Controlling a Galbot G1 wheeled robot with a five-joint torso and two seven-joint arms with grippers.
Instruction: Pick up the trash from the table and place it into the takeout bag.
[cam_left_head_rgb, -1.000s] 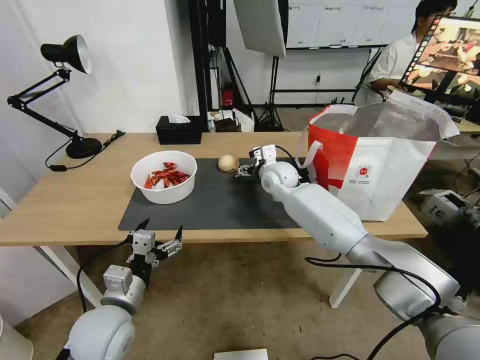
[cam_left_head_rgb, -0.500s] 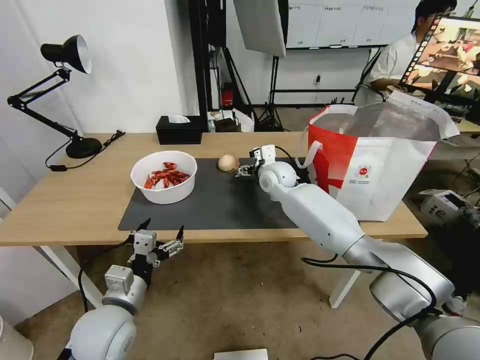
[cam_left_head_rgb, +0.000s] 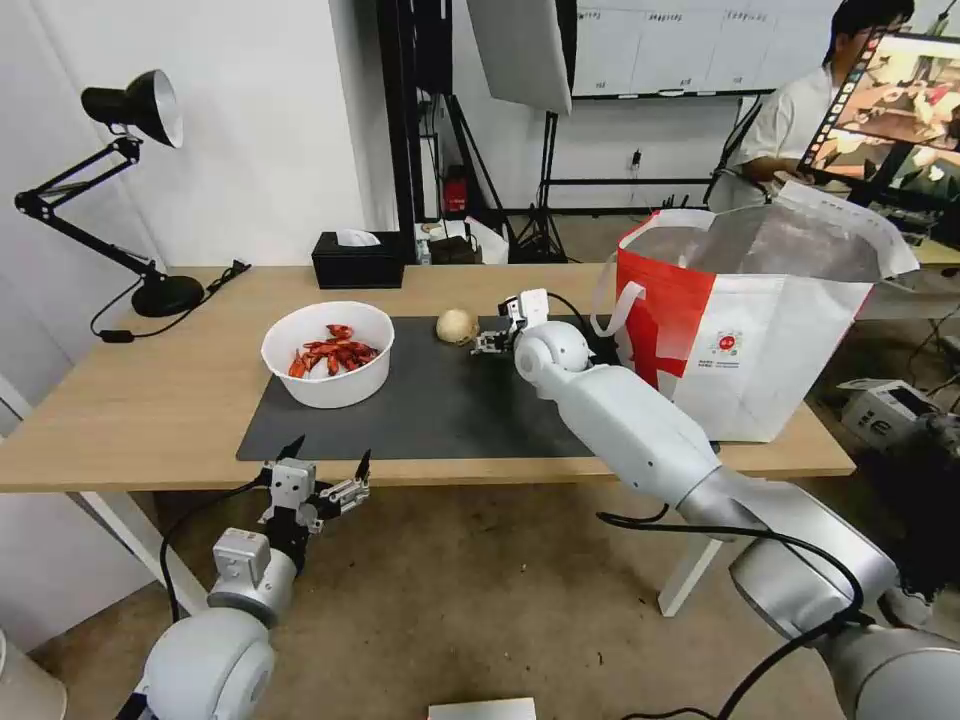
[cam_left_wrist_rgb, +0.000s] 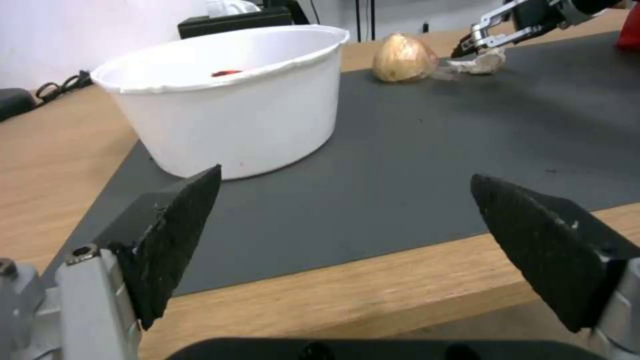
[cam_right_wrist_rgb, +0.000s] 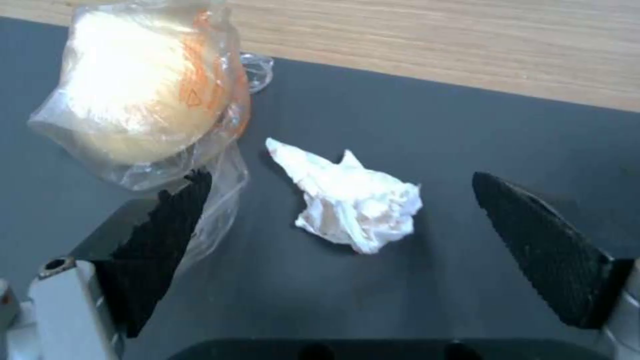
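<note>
- Over the far part of the dark grey mat (cam_left_head_rgb: 420, 410), the right gripper (cam_left_head_rgb: 492, 338) reaches in low, jaws spread wide apart and holding nothing.
- Between those jaws, seen from the right wrist, lies the small crumpled white tissue (cam_right_wrist_rgb: 357, 202); it rests on the mat, roughly centred in the gap and touching neither finger (cam_right_wrist_rgb: 157, 245).
- Just beside the tissue sits the beige round lump (cam_right_wrist_rgb: 137, 85), wrapped in clear film; a loose fold of the film runs down to the nearer finger, while the lump itself lies outside the gap.
- From the head view, the lump (cam_left_head_rgb: 455, 325) sits on the mat's far edge, immediately left of the right gripper.
- Farther left, the white round bowl (cam_left_head_rgb: 328, 352) with red crayfish shells stands on the mat's left end, well apart from the lump.
- At the table's (cam_left_head_rgb: 130, 400) right end stands the takeout bag (cam_left_head_rgb: 750, 320), upright, mouth open, foil lining showing, close behind the right arm.
- Just in front of the table's near edge, above table height, the left gripper (cam_left_head_rgb: 312, 490) is held with jaws apart and empty; its wrist view looks across the mat at the bowl (cam_left_wrist_rgb: 227, 100).
- At the table's far edge sits a black tissue box (cam_left_head_rgb: 357, 260), beyond the mat.
</note>
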